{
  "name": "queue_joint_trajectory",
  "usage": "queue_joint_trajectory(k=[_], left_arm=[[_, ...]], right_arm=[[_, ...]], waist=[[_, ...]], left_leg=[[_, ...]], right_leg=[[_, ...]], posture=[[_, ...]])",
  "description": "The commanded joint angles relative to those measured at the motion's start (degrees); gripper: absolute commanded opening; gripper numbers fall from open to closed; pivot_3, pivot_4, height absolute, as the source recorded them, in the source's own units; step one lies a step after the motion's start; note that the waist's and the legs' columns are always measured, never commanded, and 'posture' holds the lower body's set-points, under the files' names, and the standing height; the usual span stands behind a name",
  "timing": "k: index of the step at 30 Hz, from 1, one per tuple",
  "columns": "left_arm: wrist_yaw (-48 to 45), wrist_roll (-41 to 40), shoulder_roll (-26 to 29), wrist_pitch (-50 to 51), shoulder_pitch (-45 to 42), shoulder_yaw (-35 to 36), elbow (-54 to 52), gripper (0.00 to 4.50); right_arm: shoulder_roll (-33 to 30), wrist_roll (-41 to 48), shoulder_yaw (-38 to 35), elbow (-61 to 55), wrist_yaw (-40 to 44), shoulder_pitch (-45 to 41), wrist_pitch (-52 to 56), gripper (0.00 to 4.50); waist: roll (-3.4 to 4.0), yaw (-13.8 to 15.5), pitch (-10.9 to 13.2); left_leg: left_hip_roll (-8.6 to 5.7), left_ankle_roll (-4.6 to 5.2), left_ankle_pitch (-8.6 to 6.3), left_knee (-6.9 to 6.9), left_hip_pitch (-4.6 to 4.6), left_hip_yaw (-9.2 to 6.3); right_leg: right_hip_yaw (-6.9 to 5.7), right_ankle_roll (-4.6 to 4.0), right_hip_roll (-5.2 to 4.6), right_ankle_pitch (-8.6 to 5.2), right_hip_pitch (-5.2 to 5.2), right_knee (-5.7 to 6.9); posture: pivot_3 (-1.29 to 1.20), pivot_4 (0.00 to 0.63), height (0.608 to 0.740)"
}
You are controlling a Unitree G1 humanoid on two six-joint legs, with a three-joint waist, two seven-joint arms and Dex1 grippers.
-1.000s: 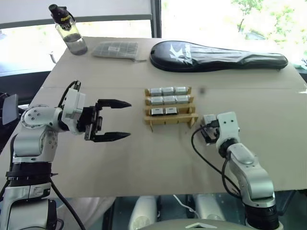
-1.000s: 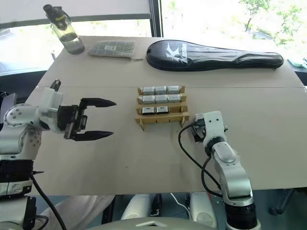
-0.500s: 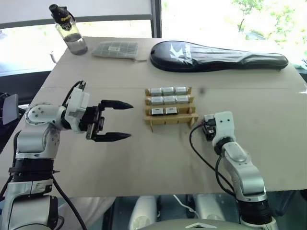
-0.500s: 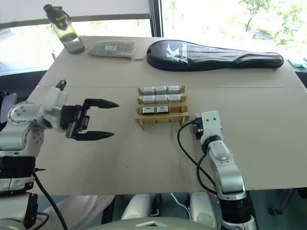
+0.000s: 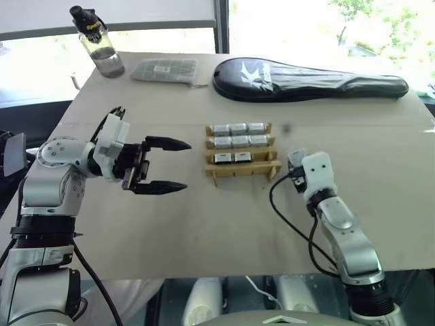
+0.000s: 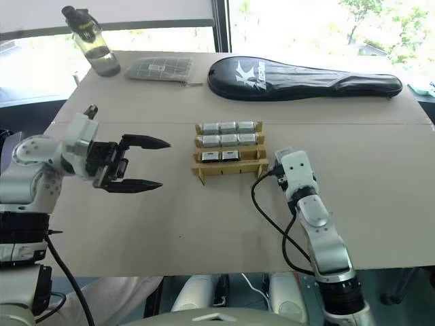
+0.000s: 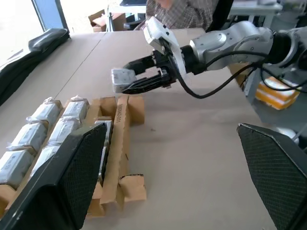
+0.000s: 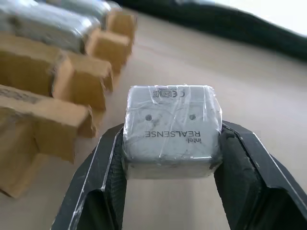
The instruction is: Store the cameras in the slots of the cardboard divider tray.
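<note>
My right gripper [image 8: 170,165] pinches a camera [image 8: 171,130] between its two fingers, just beside the near right corner of the cardboard divider tray [image 5: 241,170]. The tray holds eight cameras — near right slot vacant. My left gripper [image 5: 171,164] hangs wide open, holding nothing, well left of it.

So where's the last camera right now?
The last camera is clamped in the right gripper, just off the cardboard divider tray's right end, beside its empty front slot.
</note>
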Motion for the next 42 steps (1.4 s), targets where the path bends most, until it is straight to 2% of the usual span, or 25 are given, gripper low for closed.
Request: queue_joint_trajectory(k=[1, 4, 7, 10, 13, 19, 30, 33, 40, 42], left_arm=[[-0.3, -1.9, -0.3, 3.1, -4.0, -1.6, 0.7, 4.50], [1.0, -0.4, -3.7, 6.6, -9.7, -3.2, 5.0, 4.50], [6.5, 4.8, -6.6, 10.9, -14.9, -6.8, 9.5, 4.50], [6.8, 7.6, -9.8, 10.6, -18.3, -9.1, 12.5, 4.50], [7.6, 9.7, -13.3, 10.9, -21.3, -10.6, 15.5, 4.50], [4.5, 11.3, -16.6, 10.8, -24.6, -12.0, 19.8, 4.50], [1.2, 12.8, -19.3, 13.9, -26.7, -12.1, 21.9, 4.50], [1.0, 12.8, -19.2, 14.6, -26.5, -12.0, 21.3, 3.81], [-0.2, 12.7, -17.9, 16.4, -25.9, -13.0, 20.0, 0.71], [-0.3, 11.9, -17.1, 17.1, -25.6, -14.2, 19.3, 0.66]], right_arm=[[-8.9, -6.6, 3.6, -1.4, 5.7, -3.3, -13.2, 1.95], [-18.0, -12.2, 6.3, 2.1, 9.7, -7.2, -24.1, 1.95], [-21.9, -15.0, 7.9, 6.5, 11.1, -11.7, -32.1, 1.95], [-23.4, -17.5, 9.1, 10.8, 12.0, -16.2, -38.5, 1.95], [-23.4, -19.5, 10.3, 13.5, 12.4, -20.1, -43.9, 1.95], [-22.2, -21.0, 11.4, 15.4, 12.7, -23.3, -51.2, 1.95], [-18.0, -23.3, 11.0, 16.0, 14.0, -23.7, -52.5, 1.95], [-17.9, -23.3, 10.8, 16.5, 14.0, -23.9, -52.8, 1.95], [-17.4, -23.7, 10.5, 17.5, 13.7, -24.9, -52.9, 1.95], [-17.2, -24.0, 10.4, 17.4, 13.7, -24.9, -52.8, 1.95]], waist=[[0.00, 0.0, 0.0], [-0.02, 0.3, 0.0], [-0.11, 0.2, -0.1], [-0.11, -0.1, -0.1], [-0.11, 0.0, 0.0], [-0.11, 0.1, 0.0], [-0.11, 0.1, 0.0], [-0.11, 0.1, 0.0], [-0.11, 0.1, 0.0], [-0.11, 0.1, 0.0]], left_leg=[[0.00, 0.00, 0.00, 0.00, 0.00, 0.00], [-0.01, 0.00, 0.00, 0.04, -0.01, -0.03], [-0.10, 0.01, 0.00, 0.12, -0.01, -0.02], [-0.12, 0.01, 0.00, 0.11, 0.01, -0.01], [-0.05, 0.00, 0.00, 0.06, -0.11, 0.03], [-0.05, 0.00, 0.00, 0.06, -0.14, 0.03], [-0.01, 0.00, 0.01, 0.12, -0.12, 0.03], [0.00, 0.00, 0.01, 0.11, -0.12, 0.03], [-0.01, 0.00, 0.01, 0.12, -0.12, 0.03], [-0.01, 0.00, 0.01, 0.11, -0.12, 0.03]], right_leg=[[0.00, 0.00, 0.02, 0.00, 0.00, 0.01], [-0.03, 0.00, 0.05, 0.00, 0.00, 0.01], [0.00, 0.01, 0.08, 0.00, 0.03, 0.00], [0.03, 0.01, 0.13, 0.01, 0.04, 0.00], [0.07, -0.01, 0.18, 0.02, -0.11, 0.02], [0.06, -0.01, 0.17, 0.02, -0.11, 0.00], [0.08, 0.00, 0.15, 0.02, -0.10, 0.07], [0.08, -0.01, 0.15, 0.02, -0.10, 0.07], [0.08, -0.01, 0.14, 0.02, -0.10, 0.08], [0.08, -0.01, 0.14, 0.02, -0.11, 0.08]], posture=[[0.00, 0.150, 0.740], [0.00, 0.150, 0.740], [0.00, 0.150, 0.740], [0.00, 0.150, 0.740], [0.00, 0.150, 0.740], [0.00, 0.150, 0.740], [0.00, 0.150, 0.740], [0.00, 0.150, 0.740], [0.00, 0.150, 0.740], [0.00, 0.150, 0.740]])
